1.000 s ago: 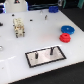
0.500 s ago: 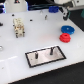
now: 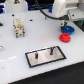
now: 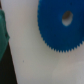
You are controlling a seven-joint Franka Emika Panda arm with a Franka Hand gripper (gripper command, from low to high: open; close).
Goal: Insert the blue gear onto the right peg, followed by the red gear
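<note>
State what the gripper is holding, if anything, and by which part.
Nothing, it seems: the blue gear lies flat and untouched on the white table. The gripper hangs above it; its jaws cannot be made out.

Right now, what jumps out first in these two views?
The blue gear fills the wrist view, toothed rim and centre hole sharp against the white table. In the exterior view it lies at the exterior view's right with the red gear touching it, under the gripper. Nearer the camera sits the black-rimmed grey plate with two dark pegs, both bare.

White, rounded arm with dark cable, dark fingers.
</note>
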